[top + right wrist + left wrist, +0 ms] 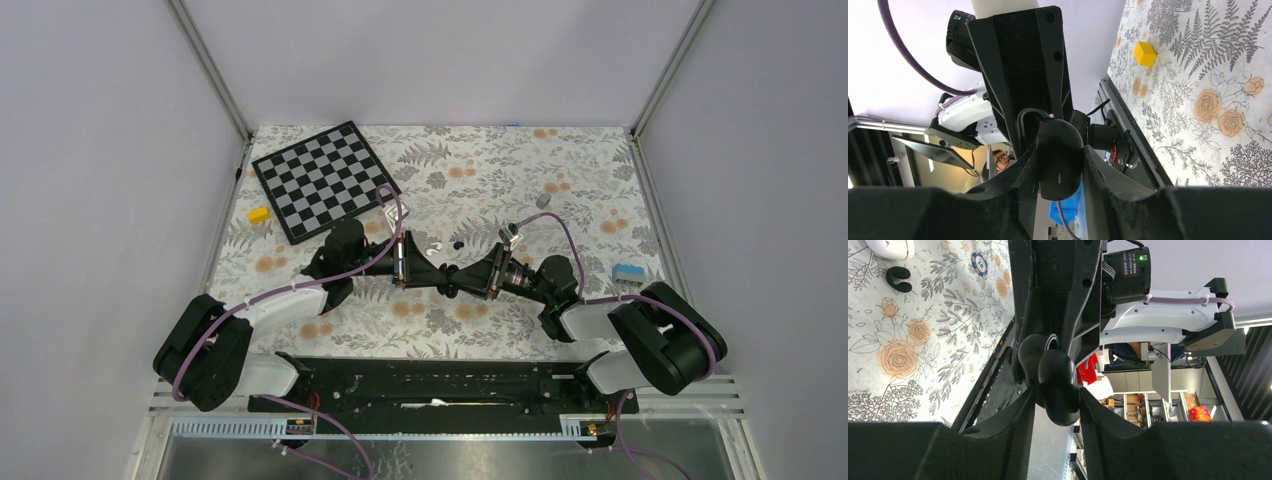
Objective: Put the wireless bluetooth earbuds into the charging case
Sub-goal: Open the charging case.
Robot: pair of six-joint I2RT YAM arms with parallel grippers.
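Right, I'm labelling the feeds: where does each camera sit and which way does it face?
Top: above and behind the robot, looking down on the table; left arm and right arm show, tips meeting.
Left wrist: rolled sideways, looking past the left gripper at the right arm; table on its left.
Right wrist: looking past the right gripper at the left arm; table on its right.
Shared: both wrist views show the black oval thing held by both grippers.

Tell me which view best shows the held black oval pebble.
Right wrist: the black oval pebble shows its broad face, centred between the fingers. Left wrist gives only a rounded end; top external barely resolves it.
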